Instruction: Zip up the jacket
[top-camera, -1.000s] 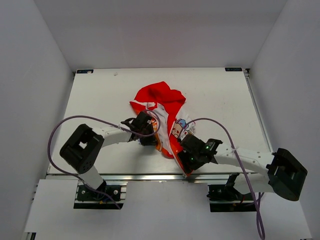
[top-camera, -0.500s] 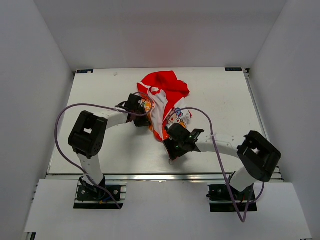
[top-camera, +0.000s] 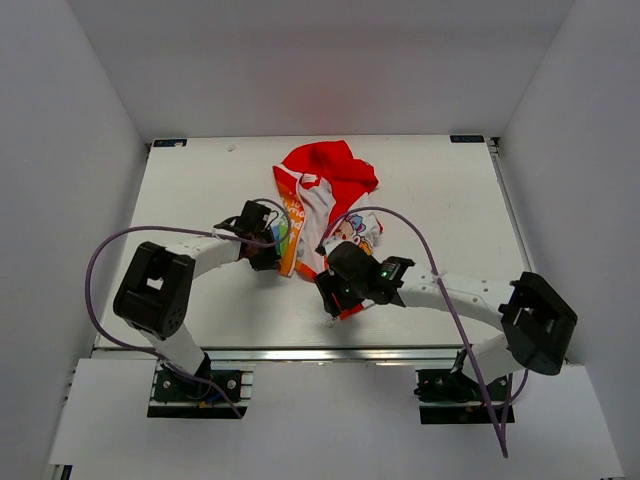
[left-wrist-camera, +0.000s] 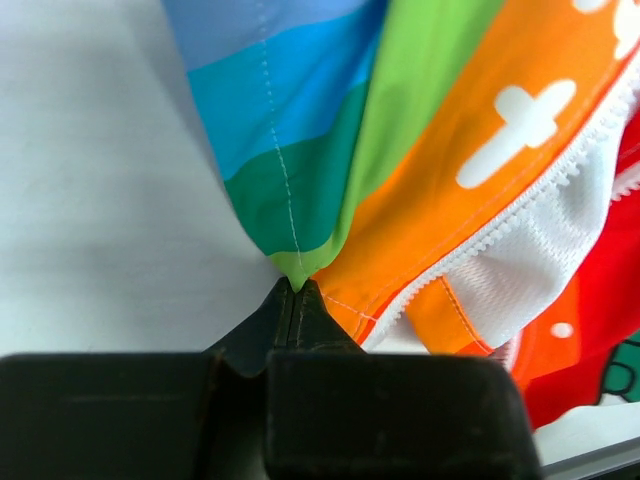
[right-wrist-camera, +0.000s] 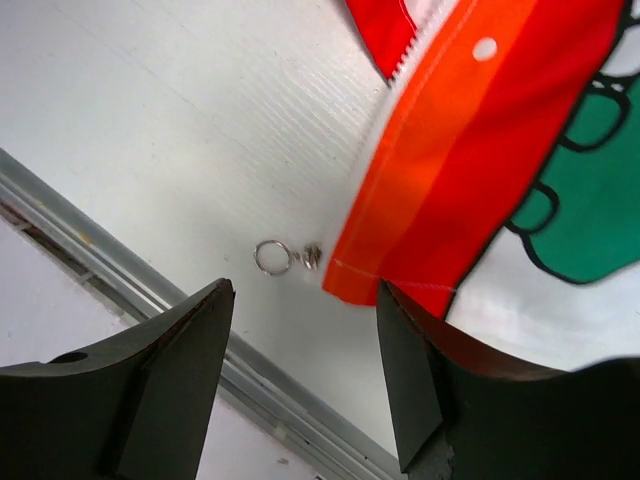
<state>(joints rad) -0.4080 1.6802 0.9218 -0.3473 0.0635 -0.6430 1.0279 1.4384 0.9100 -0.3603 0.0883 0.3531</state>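
Observation:
The jacket (top-camera: 322, 200) lies crumpled mid-table, with the red hood (top-camera: 330, 165) at the far end, the rainbow half (top-camera: 290, 235) on the left and the white cartoon half (top-camera: 358, 233) on the right. My left gripper (top-camera: 276, 257) is shut on the rainbow half's green edge (left-wrist-camera: 292, 270). White zipper teeth (left-wrist-camera: 520, 212) run beside it. My right gripper (right-wrist-camera: 305, 290) is open and empty just above the table. It hovers over the orange-red hem corner (right-wrist-camera: 400, 260) and the metal zipper pull ring (right-wrist-camera: 270, 257). In the top view the right gripper (top-camera: 330, 298) is at the jacket's near end.
The table's near metal rail (right-wrist-camera: 130, 290) runs just below the right gripper. Purple cables (top-camera: 400, 222) loop over both arms. White walls enclose the table (top-camera: 190, 190) on three sides.
My left gripper has pulled the rainbow side toward the left, spreading the jacket. My right gripper has shifted slightly left along the near hem.

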